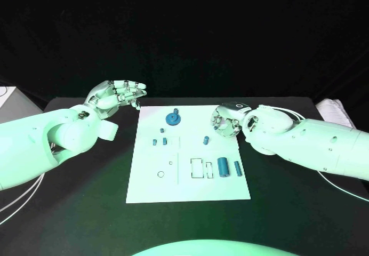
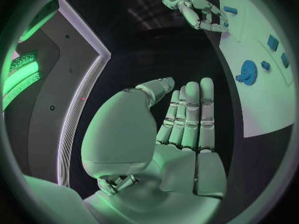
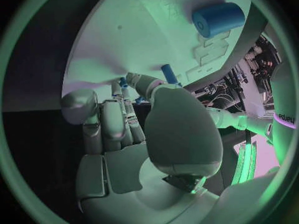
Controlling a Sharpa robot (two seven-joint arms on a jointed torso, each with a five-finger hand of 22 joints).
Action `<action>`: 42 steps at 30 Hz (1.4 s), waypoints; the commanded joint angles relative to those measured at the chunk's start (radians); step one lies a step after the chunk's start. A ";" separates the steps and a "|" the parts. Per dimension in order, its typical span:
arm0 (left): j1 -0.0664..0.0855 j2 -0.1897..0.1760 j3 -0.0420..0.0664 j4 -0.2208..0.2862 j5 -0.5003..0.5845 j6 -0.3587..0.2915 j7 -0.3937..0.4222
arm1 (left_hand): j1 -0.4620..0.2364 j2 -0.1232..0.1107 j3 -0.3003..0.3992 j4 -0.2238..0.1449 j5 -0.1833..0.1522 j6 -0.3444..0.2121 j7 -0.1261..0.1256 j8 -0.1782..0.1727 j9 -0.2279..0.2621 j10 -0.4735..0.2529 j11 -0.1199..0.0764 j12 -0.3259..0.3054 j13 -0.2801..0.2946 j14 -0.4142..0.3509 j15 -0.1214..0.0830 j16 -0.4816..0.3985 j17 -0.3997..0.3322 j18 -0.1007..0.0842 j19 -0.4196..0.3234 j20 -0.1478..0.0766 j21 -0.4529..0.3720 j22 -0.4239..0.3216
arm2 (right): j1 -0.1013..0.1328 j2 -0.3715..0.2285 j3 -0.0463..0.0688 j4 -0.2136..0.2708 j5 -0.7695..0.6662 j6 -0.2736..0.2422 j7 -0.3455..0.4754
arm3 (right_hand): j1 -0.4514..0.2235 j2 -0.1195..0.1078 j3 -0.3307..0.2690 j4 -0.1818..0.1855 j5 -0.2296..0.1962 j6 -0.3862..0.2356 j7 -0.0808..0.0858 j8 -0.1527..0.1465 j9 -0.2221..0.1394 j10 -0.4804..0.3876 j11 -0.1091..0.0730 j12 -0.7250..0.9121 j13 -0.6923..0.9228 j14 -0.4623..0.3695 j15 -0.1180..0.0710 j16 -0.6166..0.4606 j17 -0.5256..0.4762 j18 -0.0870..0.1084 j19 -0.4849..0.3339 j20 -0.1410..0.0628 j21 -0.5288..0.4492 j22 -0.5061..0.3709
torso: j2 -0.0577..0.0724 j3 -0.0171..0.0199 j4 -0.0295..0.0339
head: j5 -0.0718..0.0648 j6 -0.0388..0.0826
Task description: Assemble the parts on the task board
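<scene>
Left hand (image 1: 117, 96) is hovering off the task board's (image 1: 188, 184) far left corner, fingers together, holding nothing. Right hand (image 1: 229, 120) is curling over the board's right edge; wrist view reveals empty fingers and a blue cylinder (image 3: 218, 19).

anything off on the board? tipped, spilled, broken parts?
Nothing stands out. The task board lies flat and square on the table, the blue gear and the small blue parts rest on it, none off its edge. Left hand and right hand hold nothing.
</scene>
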 commanded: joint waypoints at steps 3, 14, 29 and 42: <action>0.001 -0.002 0.001 0.005 0.019 0.029 0.018 | 0.007 0.004 -0.002 -0.005 0.002 -0.005 0.000 0.004 -0.001 -0.006 -0.002 0.005 -0.001 -0.001 0.000 -0.006 -0.001 0.016 0.006 0.001 -0.003 -0.001 | -0.011 0.010 -0.005 -0.002 -0.031 0.041 -0.024 | -0.002 0.015 0.012 -0.003 -0.002 0.024 -0.005 0.015 0.009 0.030 -0.006 0.011 0.009 0.053 -0.003 0.026 0.013 -0.026 0.020 -0.001 0.084 0.098 | 0.000 0.0005 -0.0018 | -0.001 -0.001; 0.001 0.000 0.001 0.004 0.016 0.031 0.016 | 0.007 0.004 -0.003 -0.006 0.002 -0.006 0.001 0.005 -0.001 -0.008 -0.001 0.005 -0.002 -0.001 0.001 -0.007 -0.002 0.016 0.006 0.001 -0.003 -0.001 | -0.026 0.027 -0.006 -0.009 -0.065 0.028 -0.062 | 0.016 0.065 0.035 -0.022 -0.027 0.080 -0.027 0.055 0.039 0.089 -0.028 0.025 0.030 0.050 -0.020 0.060 0.025 -0.033 0.018 -0.009 0.151 0.176 | -0.001 0.0002 -0.0009 | -0.003 -0.007; 0.001 -0.002 0.001 0.002 0.007 0.032 0.013 | 0.009 0.004 -0.003 -0.009 0.003 -0.008 0.002 0.004 -0.001 -0.009 0.000 0.005 -0.003 -0.001 0.001 -0.009 -0.002 0.016 0.007 0.001 -0.002 -0.001 | -0.033 0.012 -0.007 0.015 -0.126 -0.083 -0.124 | 0.024 0.084 0.048 -0.060 -0.007 0.108 -0.040 0.091 0.075 0.143 -0.046 0.038 0.063 0.054 -0.035 0.091 0.036 -0.042 0.025 -0.022 0.213 0.247 | -0.001 0.0007 -0.0005 | 0.001 -0.009; 0.001 -0.003 0.001 -0.013 0.007 0.029 0.013 | 0.010 0.003 -0.003 -0.011 0.003 -0.011 0.003 0.004 -0.002 -0.012 0.001 0.004 -0.004 -0.001 0.001 -0.010 -0.003 0.016 0.007 0.001 -0.002 -0.001 | -0.026 -0.055 0.003 0.097 -0.101 -0.289 -0.082 | 0.020 0.082 0.053 -0.065 -0.011 0.110 -0.040 0.095 0.080 0.147 -0.047 0.037 0.067 0.055 -0.036 0.099 0.041 -0.044 0.026 -0.023 0.222 0.259 | -0.002 0.0009 -0.0029 | 0.006 -0.007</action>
